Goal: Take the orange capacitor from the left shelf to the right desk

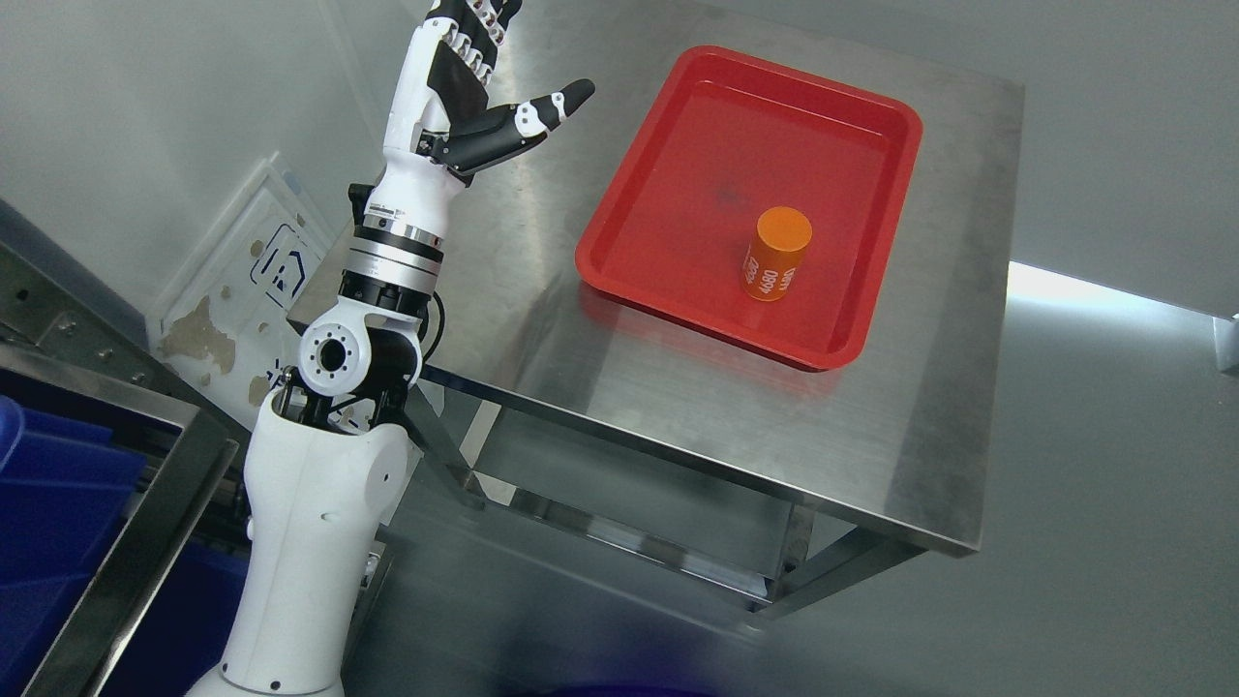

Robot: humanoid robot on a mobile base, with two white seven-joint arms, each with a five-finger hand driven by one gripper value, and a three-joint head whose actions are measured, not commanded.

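head view: the left hand (465, 87) is raised over the far left corner of the steel counter (678, 407), its arm entering from the lower left. the fingers (557, 102) are spread and hold nothing; the thumb-like digit juts right, toward the tray, while the other digits run out past the top edge and are partly cut off. the right arm is not in view.

the orange capacitor (776, 254) stands upright inside the red tray (876, 290), in its right half, nearer the right wall than the left. long axis is vertical, flat top face toward the camera, white print on the side wall too tilted to read with confidence. it lies to the right of and nearer the camera than the open fingers, well apart from them, with the tray's left wall and bare floor between.

judgement: with the capacitor already resting in the tray on the counter and the hand empty, the placing step looks done; what remains is likely clearing the hand away without brushing the tray.

materials: capacitor is a smooth, rigid short cylinder, probably easy to tip if knocked sideways. tray is glossy moulded plastic with rounded corners and a raised lip. counter is brushed stainless steel, reflective, on an open frame. at lower left, a steel shelf frame (126, 542) with a blue bin (48, 523).
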